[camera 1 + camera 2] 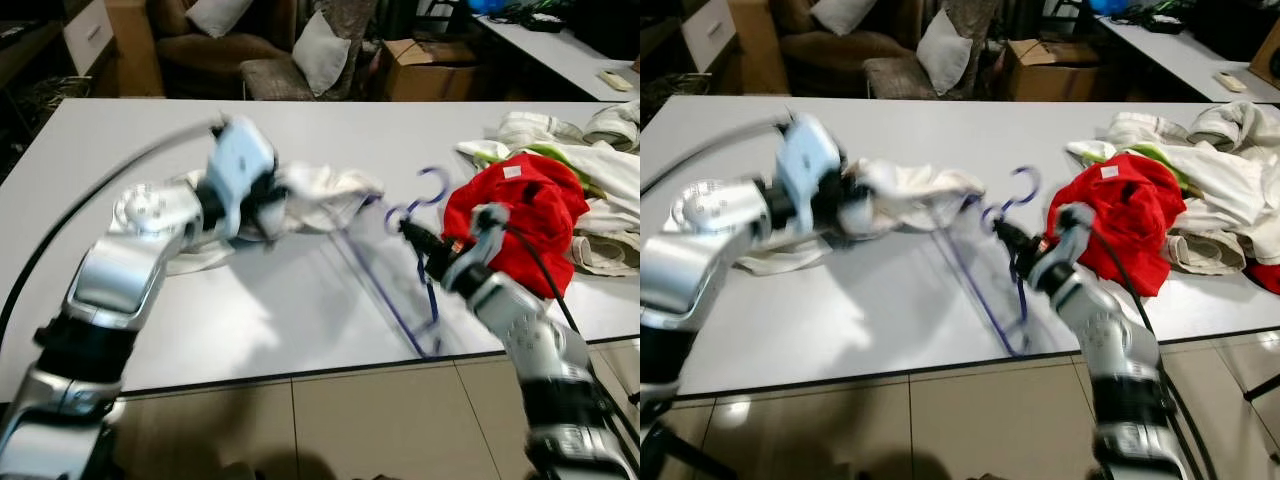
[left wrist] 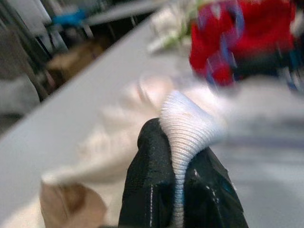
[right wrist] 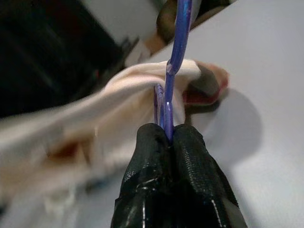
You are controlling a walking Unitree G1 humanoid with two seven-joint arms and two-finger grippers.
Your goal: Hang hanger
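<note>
**A:** Start with the left eye view. What lies on the table?

**B:** A large white rectangular table (image 1: 300, 330), the arms over it blurred by motion. The left gripper (image 1: 268, 208) sits at about eleven o'clock of centre, over a crumpled cream-white cloth garment (image 1: 325, 195). The right gripper (image 1: 412, 232) is at about three o'clock, holding a translucent purple plastic hanger (image 1: 400, 300); its hook curls up at one o'clock of the gripper and its long bar runs down toward five o'clock. A rumpled red garment (image 1: 525, 215) lies just behind the right arm, with a heap of white clothes (image 1: 590, 165) at two o'clock.

**A:** And the right eye view?

**B:** Same scene. A brown cardboard box (image 1: 1045, 70) stands beyond the table's far edge at twelve o'clock, with an armchair holding pale cushions (image 1: 940, 50) at eleven o'clock.

**A:** Left wrist view: how do the jaws stand?

**B:** The black fingers (image 2: 147, 190) are pressed narrowly together on a ribbed white fold of the garment, which fans out beyond their tips. The red garment is a blur beyond.

**A:** Right wrist view?

**B:** The black fingers (image 3: 149, 161) are pinched tight on the purple hanger's thin wire, which rises straight from between them. The cream garment drapes against the hanger, touching it, over the table.
</note>
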